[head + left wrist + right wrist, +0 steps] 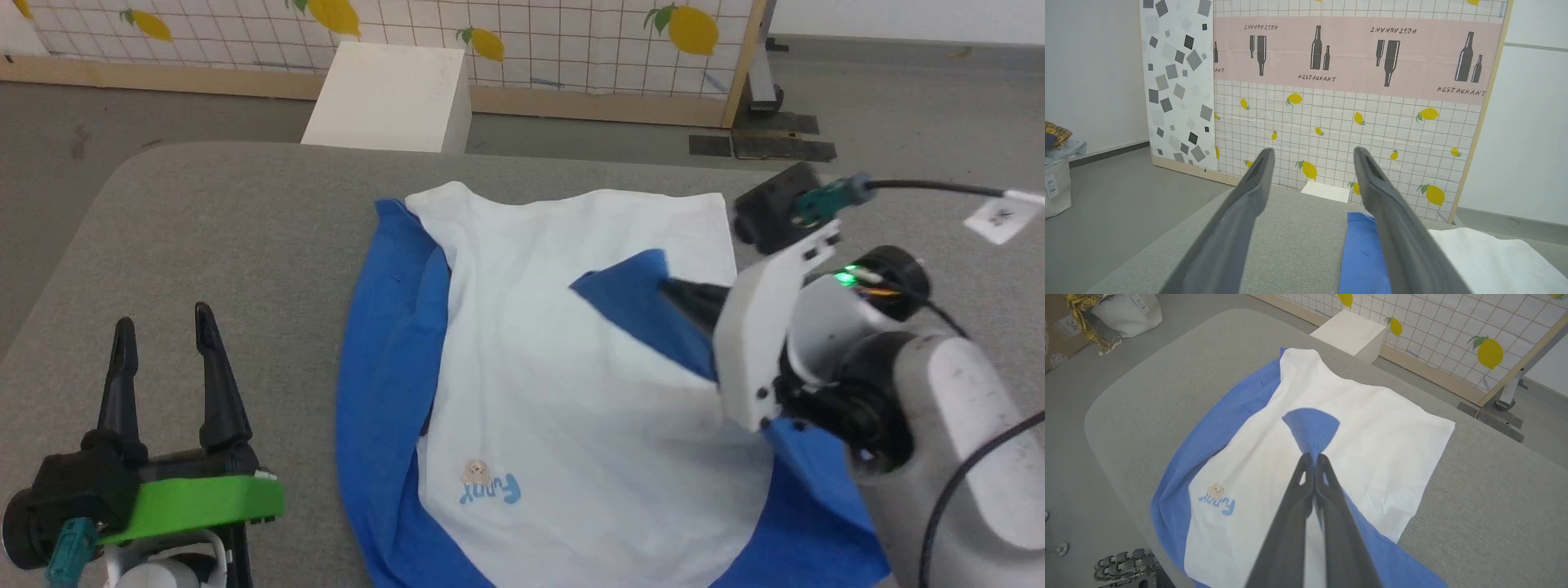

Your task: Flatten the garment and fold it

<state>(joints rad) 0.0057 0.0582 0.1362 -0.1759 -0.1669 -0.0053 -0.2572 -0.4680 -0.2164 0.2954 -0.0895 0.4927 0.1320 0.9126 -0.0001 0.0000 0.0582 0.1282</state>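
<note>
Garment (571, 392) lies spread on the grey table (204, 245), towards its right half. A large white panel is uppermost, and royal blue cloth shows along the left edge, round the near hem and at the lower right. A small pale badge with blue lettering (490, 486) sits low on the white panel, near its left side. The white panel is mostly smooth with a few soft creases. The blue along the left side is bunched in folds.

The right tool (1314, 459) is clenched on a blue flap (1312, 428) of the garment, its two dark fingers pressed together with the cloth pinched at their tips. The flap fans out beyond the tips over the middle of the white panel. In the head view it runs from under the right arm's pale wrist up and left across the white. The flap is lifted clear of the panel.

The left tool (163, 317) is released, its fingers spread wide with nothing between them. It sits over the near left part of the table, well apart from the garment's blue edge in the head view. In the left wrist view that blue edge passes behind one finger.

Beyond the table's far edge a white box (392, 94) stands on the floor in front of a gridded screen (571, 41) printed with lemons.
</note>
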